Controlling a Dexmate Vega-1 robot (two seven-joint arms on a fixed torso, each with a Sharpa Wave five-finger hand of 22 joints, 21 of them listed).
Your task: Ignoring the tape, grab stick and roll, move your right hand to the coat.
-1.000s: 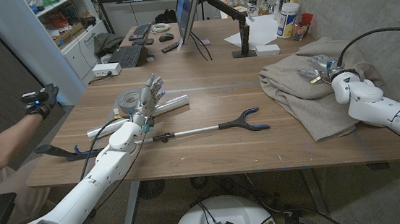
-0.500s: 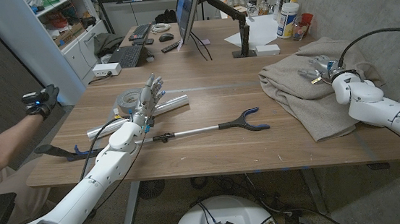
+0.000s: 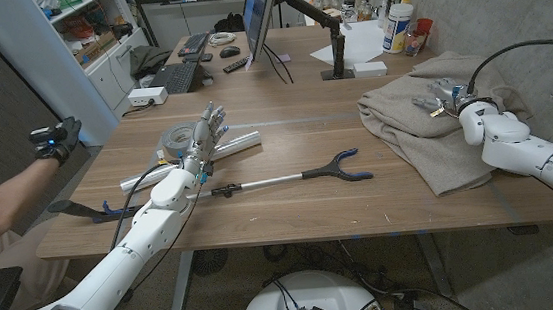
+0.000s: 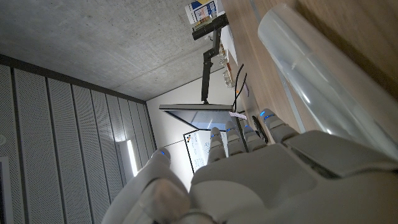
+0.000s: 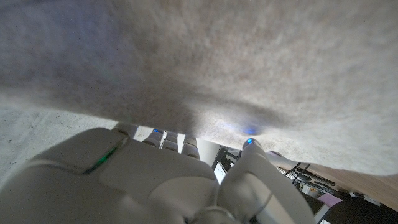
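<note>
Head view: right hand (image 3: 444, 97) sits over the beige coat (image 3: 426, 142) at the surface's right end, its grip unreadable, while the left hand (image 3: 206, 139), fingers spread and empty, stands beside the roll (image 3: 235, 142), far from the coat. Left wrist view: roll (image 4: 323, 81) runs alongside that hand. Right wrist view: coat fabric (image 5: 249, 62) lies close before the fingers (image 5: 166, 142).

Wooden desk (image 3: 291, 209). Beige coat (image 3: 425, 127) heaped near right edge. Reacher-grabber stick (image 3: 289, 179) along front middle. Silver roll (image 3: 233, 142) left of centre, grey tape (image 3: 175, 139) just beside it. Keyboard (image 3: 174, 77), monitor (image 3: 259, 16) toward far edge.
</note>
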